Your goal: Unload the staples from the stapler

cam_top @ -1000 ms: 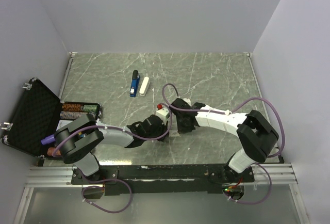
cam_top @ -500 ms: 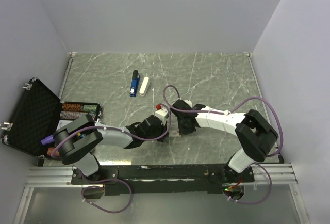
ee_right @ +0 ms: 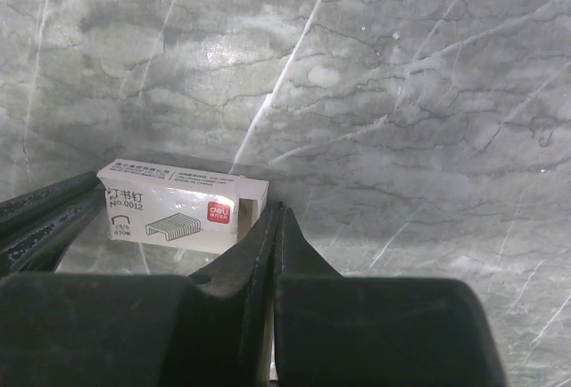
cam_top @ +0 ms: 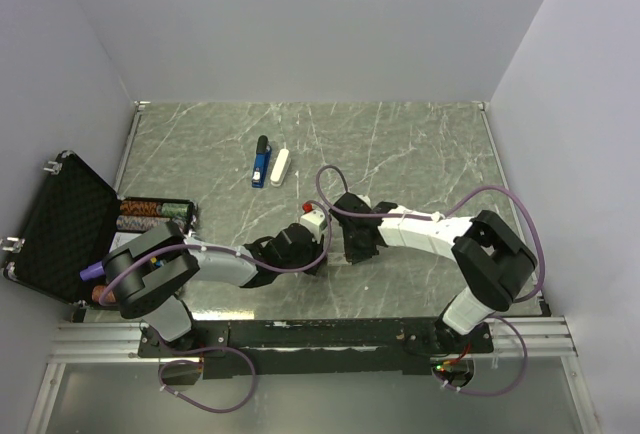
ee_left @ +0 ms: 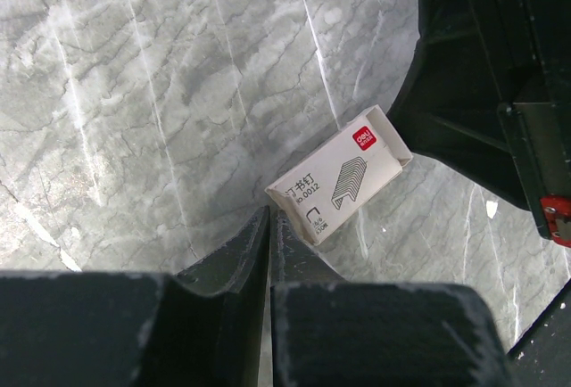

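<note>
The stapler [cam_top: 261, 162] lies far back on the surface [cam_top: 430, 154], just beside a white bar [cam_top: 280, 166]. No arm is near it. I can't see any staples out, so I think they are inside it and the job has hardly begun.

Both arms are low in the middle, nose to nose by a little staple box [ee_left: 343, 177]. The left gripper [ee_left: 269, 219] has its jaws pressed together on the edge of the box's end, tip right at the box's corner. The right gripper [ee_right: 275, 216] has its jaws together and empty, at the other end. Maybe they are nudging the box into place.
</note>
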Robot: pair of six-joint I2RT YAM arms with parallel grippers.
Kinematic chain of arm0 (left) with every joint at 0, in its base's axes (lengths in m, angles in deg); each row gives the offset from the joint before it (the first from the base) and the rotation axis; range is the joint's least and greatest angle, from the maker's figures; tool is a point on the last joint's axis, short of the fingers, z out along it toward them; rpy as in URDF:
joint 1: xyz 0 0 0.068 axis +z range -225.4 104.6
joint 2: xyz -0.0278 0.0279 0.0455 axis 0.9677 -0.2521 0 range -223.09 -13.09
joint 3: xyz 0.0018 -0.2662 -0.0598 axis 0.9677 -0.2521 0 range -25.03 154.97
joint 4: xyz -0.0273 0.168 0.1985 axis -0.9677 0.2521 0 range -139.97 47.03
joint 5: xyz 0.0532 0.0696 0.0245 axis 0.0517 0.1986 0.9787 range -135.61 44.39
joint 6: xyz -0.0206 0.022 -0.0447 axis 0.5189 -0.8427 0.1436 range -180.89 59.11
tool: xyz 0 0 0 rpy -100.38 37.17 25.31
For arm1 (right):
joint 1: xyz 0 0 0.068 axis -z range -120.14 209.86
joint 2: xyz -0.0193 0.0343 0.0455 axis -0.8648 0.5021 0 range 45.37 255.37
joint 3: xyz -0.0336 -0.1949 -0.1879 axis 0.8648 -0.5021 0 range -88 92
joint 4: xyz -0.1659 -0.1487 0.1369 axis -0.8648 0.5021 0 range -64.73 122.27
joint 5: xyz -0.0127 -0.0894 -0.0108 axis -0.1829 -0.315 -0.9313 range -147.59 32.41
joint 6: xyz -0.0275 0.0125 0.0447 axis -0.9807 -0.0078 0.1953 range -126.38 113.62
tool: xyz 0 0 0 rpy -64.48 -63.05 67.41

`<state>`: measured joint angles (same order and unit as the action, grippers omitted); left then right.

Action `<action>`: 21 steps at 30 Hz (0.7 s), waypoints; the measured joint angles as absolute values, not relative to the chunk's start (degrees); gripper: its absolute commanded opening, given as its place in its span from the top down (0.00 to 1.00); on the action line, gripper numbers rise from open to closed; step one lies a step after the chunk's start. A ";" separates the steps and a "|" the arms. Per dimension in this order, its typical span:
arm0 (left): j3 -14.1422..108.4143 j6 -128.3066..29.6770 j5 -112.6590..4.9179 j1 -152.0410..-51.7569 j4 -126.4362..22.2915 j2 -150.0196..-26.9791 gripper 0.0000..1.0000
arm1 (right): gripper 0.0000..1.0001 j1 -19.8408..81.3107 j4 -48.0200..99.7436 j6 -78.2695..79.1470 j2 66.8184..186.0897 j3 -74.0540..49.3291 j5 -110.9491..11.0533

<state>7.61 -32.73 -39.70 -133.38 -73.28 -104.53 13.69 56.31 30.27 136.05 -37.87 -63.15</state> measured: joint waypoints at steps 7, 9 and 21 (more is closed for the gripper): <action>7.61 -32.73 -39.74 -133.38 -73.96 -104.90 0.90 | 1.00 13.80 55.68 30.31 136.05 -37.87 -61.80; 7.61 -32.73 -39.74 -133.38 -74.18 -105.03 0.89 | 1.00 13.80 55.31 30.42 136.11 -37.87 -61.05; 7.61 -32.73 -39.68 -133.33 -74.31 -105.10 0.90 | 1.00 13.89 55.44 30.40 137.16 -36.86 -59.33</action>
